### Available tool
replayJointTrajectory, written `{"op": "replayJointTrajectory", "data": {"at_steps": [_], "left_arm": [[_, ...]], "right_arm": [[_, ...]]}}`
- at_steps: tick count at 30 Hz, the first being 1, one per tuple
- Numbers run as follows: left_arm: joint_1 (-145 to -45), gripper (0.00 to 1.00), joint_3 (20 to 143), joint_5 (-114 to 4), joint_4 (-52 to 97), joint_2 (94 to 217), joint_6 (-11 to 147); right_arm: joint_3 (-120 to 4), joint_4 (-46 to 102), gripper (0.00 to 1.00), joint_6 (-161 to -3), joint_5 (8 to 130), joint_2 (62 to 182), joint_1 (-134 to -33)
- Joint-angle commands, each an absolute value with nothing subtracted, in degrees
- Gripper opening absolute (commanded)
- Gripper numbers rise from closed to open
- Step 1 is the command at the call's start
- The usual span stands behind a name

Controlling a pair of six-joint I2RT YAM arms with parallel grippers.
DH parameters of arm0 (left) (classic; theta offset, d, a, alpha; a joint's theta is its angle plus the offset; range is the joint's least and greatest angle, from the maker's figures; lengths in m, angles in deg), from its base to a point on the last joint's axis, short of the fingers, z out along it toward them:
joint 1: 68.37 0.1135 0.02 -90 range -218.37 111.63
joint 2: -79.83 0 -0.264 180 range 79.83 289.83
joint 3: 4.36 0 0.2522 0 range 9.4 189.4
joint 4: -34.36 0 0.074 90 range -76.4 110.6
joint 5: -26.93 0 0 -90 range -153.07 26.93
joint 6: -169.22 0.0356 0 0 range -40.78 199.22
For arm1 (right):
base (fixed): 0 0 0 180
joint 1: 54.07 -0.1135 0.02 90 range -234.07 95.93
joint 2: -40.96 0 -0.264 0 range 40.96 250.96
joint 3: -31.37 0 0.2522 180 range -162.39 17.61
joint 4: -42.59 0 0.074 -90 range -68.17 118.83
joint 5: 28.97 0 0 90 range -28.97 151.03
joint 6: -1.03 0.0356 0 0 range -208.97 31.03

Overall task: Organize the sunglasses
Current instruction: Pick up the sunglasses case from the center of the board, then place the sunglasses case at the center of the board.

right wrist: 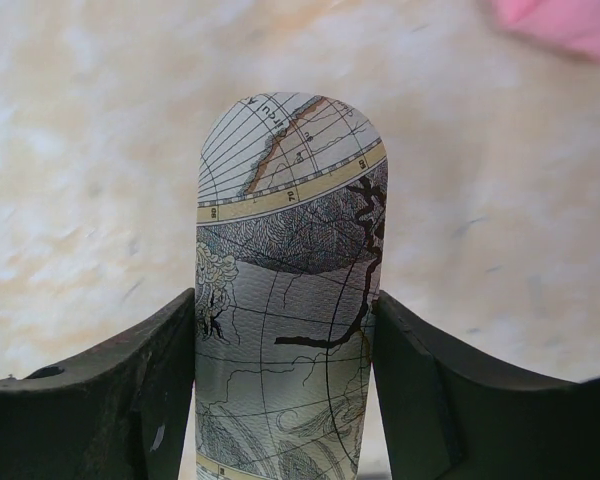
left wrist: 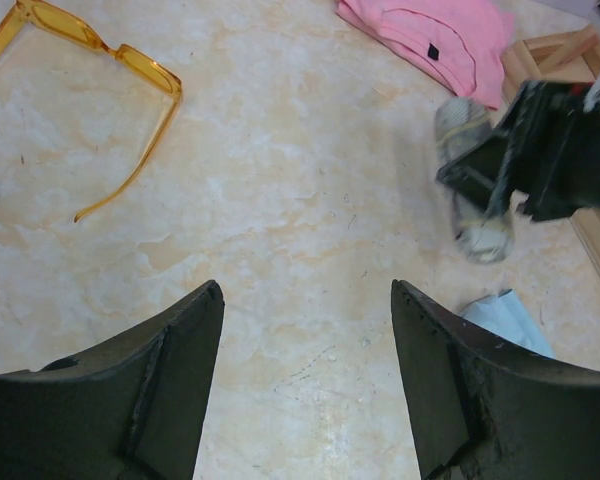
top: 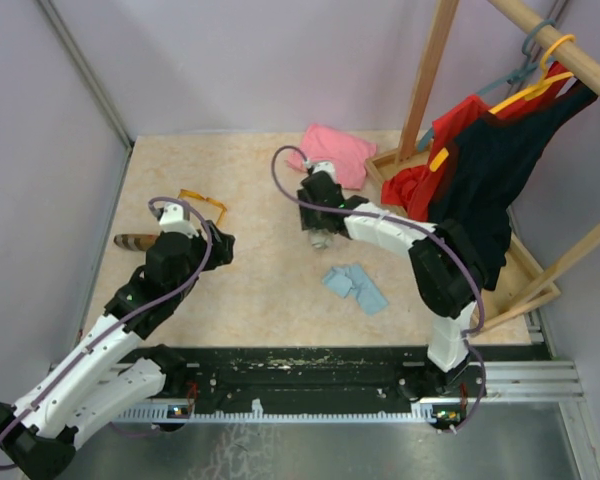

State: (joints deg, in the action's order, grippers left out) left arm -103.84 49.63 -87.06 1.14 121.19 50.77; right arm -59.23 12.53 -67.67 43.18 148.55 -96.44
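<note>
LEFT CLAW OPEN, AMBER PAIR AHEAD: The left gripper point(left wrist: 305, 290) is hovering over the pale marbled table point(top: 270, 300) with its 2 fingers spread wide and nothing between them. The orange-amber sunglasses point(left wrist: 90, 50) are lying flat ahead of it and off to its left, near the fingertips but apart from them. The pair is lying unfolded: in the left wrist view its front bar is running on a slant from upper left to lower right, and 1 thin arm is trailing back toward the claw. The right gripper point(right wrist: 285, 300) is clamping a map-patterned case point(right wrist: 290, 190) by its 2 long sides at mid-table, near a pink cloth point(top: 338, 152) and beyond the light blue cloths point(top: 355, 285). A brown case point(top: 135, 241) is resting to the left of the left gripper. The red-framed pair is not showing in any view. With the right claw occupied, the left gripper is looking the nearer and freer for the amber pair. Reaching it is likely calling for a swing forward and left, with the fingers turned to cross the front bar rather than run along it.
</note>
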Motion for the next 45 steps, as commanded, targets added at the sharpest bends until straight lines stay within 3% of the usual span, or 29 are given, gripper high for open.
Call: {"op": "replayJointTrajectory", "data": {"at_steps": [1, 19, 26, 30, 36, 41, 45], "left_arm": [[-103.6, 0.73, 48.5, -85.1, 1.2, 121.1, 50.5], [-103.6, 0.74, 47.7, -83.6, 0.7, 122.1, 50.2], [-103.6, 0.74, 47.5, -84.1, 0.7, 122.2, 49.9], [-103.6, 0.74, 47.8, -84.4, 0.3, 123.0, 49.8], [-103.3, 0.76, 49.3, -87.3, -0.5, 125.7, 49.1], [-100.9, 0.78, 52.6, -86.9, 0.5, 132.1, 48.9], [-96.5, 0.86, 55.2, -87.9, 1.9, 138.0, 47.4]], "right_arm": [[-58.5, 15.8, 0.39, -75.1, 47.0, 145.1, -88.4], [-68.0, 14.5, 0.44, -79.2, 50.0, 158.1, -81.7], [-67.6, 14.3, 0.79, -79.2, 49.4, 157.4, -81.7], [-66.7, 15.1, 0.86, -79.3, 50.1, 154.9, -81.4], [-64.5, 16.2, 0.88, -79.3, 50.8, 145.4, -81.3], [-55.6, 19.4, 0.88, -74.7, 50.4, 133.8, -81.3], [-46.6, 20.7, 0.88, -69.1, 51.8, 126.7, -81.3]]}}
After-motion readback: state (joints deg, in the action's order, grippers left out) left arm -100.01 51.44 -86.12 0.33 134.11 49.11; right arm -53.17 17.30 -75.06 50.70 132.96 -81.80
